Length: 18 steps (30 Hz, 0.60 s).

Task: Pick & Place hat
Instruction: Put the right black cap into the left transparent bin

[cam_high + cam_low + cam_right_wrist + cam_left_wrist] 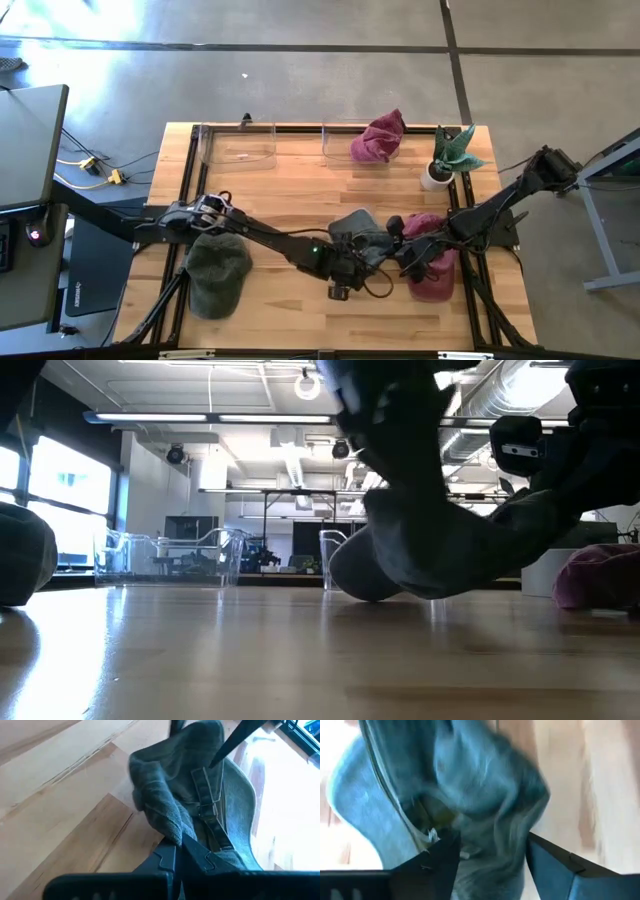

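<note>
Right pincer point(181, 851) is clamped on an edge of the grey hat point(362, 238), fingers pinched together on the fabric in the right wrist view. Left pincer point(492, 857) has its fingers apart with the hat's cloth bunched between them; whether they press on it, I can't tell.

Hat is mid-desk, a bit toward the front edge, between the two arms. In the low view it droops with its lowest part at or just off the desk point(280, 185) surface.

Looks like a handover, left arm taking over. To do it well:
- close the left pincer on the hat's cloth before the right lets go
- right grip is only on an edge, so lift slow and check the cloth doesn't slide out
- clear the maroon hat point(432, 268) just beside it on the right before travelling

Likely target is one of the clear bins point(238, 145) at the back; the other bin point(340, 143) already has a maroon hat point(380, 137). Green hat point(216, 270) is front-left, well apart. Potted plant point(447, 155) is back-right, keep the swing away from it.
</note>
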Available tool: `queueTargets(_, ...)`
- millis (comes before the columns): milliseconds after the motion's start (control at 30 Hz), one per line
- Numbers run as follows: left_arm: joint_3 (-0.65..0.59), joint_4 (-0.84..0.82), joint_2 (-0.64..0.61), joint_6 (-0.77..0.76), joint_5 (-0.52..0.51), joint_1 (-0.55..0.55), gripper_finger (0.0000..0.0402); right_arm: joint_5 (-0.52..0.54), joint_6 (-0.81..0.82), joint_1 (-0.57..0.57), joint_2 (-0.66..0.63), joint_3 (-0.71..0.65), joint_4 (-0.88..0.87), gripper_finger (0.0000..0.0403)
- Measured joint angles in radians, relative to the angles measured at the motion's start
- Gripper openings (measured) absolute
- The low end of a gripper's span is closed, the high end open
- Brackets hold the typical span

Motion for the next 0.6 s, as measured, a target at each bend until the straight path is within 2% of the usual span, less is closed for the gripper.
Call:
queueTargets(167,0.000,0.098,0.000,0.055,0.007,-0.011,0.0225,0.015,0.004,0.000,0.000,0.000,0.000,0.0006)
queueTargets(267,0.000,0.025,0.000,0.028,-0.005,-0.019,0.0212,0.013,0.004,0.000,0.000,0.000,-0.004,0.0003)
queueTargets(367,0.000,-0.064,0.001,-0.067,-0.125,-0.023,0.0192,0.013,0.004,0.000,0.000,-0.006,0.006,0.0004)
queueTargets(467,0.000,-0.026,0.001,-0.103,-0.212,-0.022,0.0169,0.013,0.003,0.000,0.001,-0.019,0.021,0.0006)
queueTargets(533,0.000,0.060,0.001,-0.078,-0.191,-0.010,0.0152,0.013,0.000,0.000,0.001,-0.029,0.037,0.0004)
queueTargets(600,-0.005,0.172,0.017,-0.048,-0.116,0.011,0.0134,0.012,-0.001,0.000,0.001,-0.032,0.037,0.0003)
